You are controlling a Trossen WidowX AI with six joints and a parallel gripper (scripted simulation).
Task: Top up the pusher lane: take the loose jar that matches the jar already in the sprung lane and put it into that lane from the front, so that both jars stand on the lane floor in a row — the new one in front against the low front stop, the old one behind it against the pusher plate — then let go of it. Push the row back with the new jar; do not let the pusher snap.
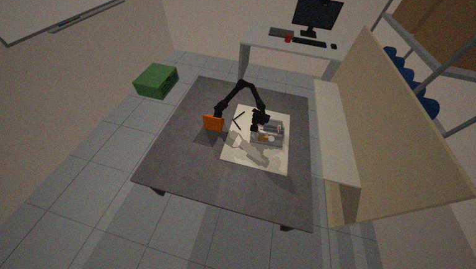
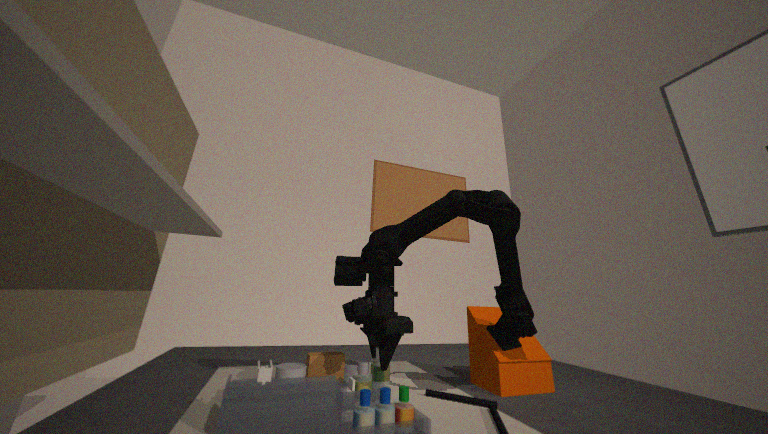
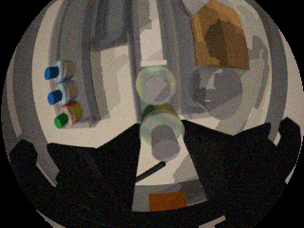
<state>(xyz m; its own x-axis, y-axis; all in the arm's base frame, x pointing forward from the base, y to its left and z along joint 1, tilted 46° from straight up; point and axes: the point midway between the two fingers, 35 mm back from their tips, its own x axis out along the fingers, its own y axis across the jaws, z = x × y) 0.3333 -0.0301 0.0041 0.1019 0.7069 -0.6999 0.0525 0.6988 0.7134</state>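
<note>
My gripper (image 1: 253, 128) (image 2: 380, 362) (image 3: 161, 125) points down and is shut on a pale green, clear-walled jar (image 2: 381, 375) (image 3: 152, 131) with a grey lid. The matching lane jar (image 3: 141, 85) stands just beyond it in the sprung lane (image 3: 134, 28), between the held jar and the white pusher plate (image 3: 153, 63). In the wrist view the two jars overlap, so I cannot tell whether they touch. The held jar's base and the low front stop are hidden, so its height over the lane floor is unclear. The gripper hides the jars in the top view.
Three bottles, two blue-capped and one green-capped (image 2: 403, 393) (image 3: 61, 120), stand in the lane at wrist-view left. A brown box (image 1: 262, 137) (image 2: 325, 365) (image 3: 220, 43) and a round grey container (image 3: 217, 95) stand right. A black angled rod (image 2: 461, 398) (image 3: 151, 172) lies near the arm's orange base block (image 1: 212, 123).
</note>
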